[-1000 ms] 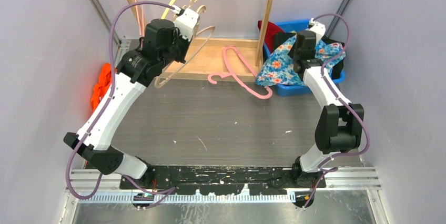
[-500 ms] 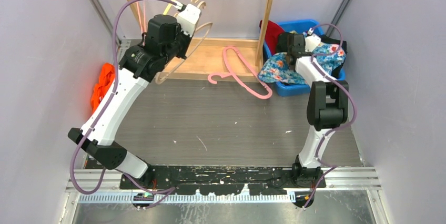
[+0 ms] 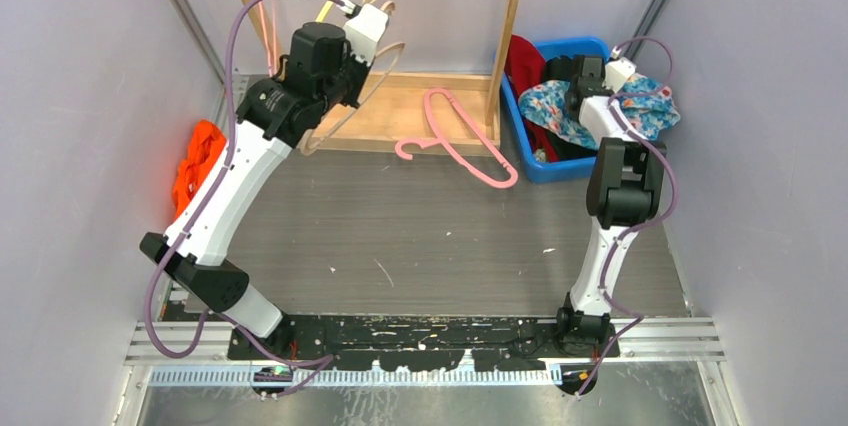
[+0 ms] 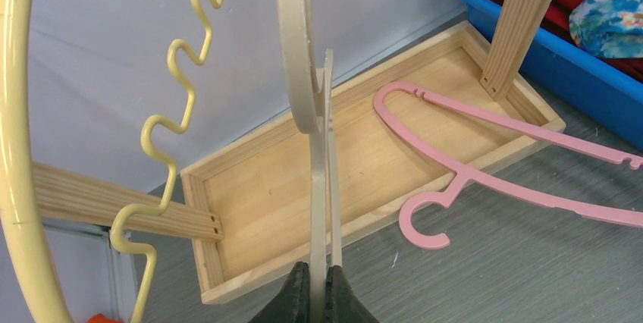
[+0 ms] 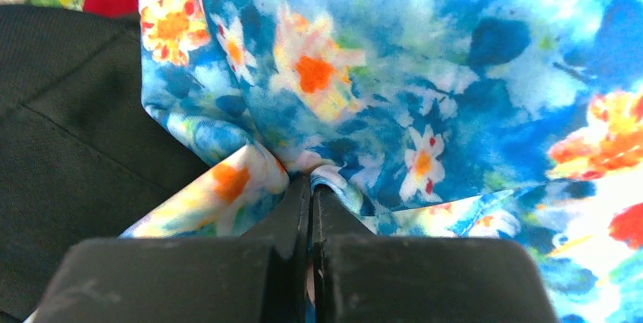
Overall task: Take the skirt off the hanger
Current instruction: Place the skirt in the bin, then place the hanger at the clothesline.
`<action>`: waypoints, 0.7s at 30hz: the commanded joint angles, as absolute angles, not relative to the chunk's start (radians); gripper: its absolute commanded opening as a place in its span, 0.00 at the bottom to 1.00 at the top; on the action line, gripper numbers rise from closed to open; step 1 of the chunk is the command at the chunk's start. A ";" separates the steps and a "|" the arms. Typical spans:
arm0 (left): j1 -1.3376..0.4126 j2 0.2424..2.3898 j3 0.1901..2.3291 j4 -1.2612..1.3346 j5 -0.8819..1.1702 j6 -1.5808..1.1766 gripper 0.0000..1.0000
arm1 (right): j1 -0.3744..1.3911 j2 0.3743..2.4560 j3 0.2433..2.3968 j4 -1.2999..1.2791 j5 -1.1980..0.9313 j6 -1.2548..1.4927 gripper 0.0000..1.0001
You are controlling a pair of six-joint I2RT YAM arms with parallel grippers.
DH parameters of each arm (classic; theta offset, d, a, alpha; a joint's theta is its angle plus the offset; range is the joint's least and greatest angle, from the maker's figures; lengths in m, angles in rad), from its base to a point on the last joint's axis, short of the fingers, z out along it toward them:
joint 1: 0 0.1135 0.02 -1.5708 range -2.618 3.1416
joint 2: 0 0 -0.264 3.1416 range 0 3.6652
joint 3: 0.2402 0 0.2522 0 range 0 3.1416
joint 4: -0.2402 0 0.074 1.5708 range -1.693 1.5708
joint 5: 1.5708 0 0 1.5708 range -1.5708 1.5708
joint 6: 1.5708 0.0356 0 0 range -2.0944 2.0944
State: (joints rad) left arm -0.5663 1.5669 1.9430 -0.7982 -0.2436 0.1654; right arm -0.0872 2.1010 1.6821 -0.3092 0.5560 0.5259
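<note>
Top external view: the right gripper cannot be made out behind its wrist. The right wrist view shows its black fingers pressed together, pinching a fold of the skirt. The skirt, thin blue floral cloth, lies bunched over the blue plastic bin at the upper right of the frame. The left gripper pinches the flat beige hanger, whose top is cut off.

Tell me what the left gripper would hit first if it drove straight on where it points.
Shut on the beige wooden hanger, the left gripper would probably first meet the floor of the shallow light-wood tray; depth is hard to judge.
</note>
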 commanded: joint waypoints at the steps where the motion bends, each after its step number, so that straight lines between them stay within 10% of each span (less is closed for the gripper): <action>1: -0.561 1.543 1.959 -0.751 -0.252 0.173 0.00 | -0.076 1.981 1.553 -0.319 0.478 0.573 0.01; 8: -0.561 1.511 1.951 -0.745 -0.234 0.167 0.00 | 0.035 1.853 1.480 -0.314 0.374 0.566 0.03; 12: -0.561 1.487 1.932 -0.740 -0.225 0.162 0.00 | 0.094 1.758 1.494 -0.310 0.413 0.500 0.58; 15: -0.562 1.469 1.923 -0.735 -0.197 0.152 0.00 | 0.098 1.692 1.494 -0.294 0.481 0.448 0.80; 21: -0.561 1.468 1.953 -0.743 -0.104 0.144 0.00 | 0.098 1.558 1.492 -0.275 0.498 0.375 0.87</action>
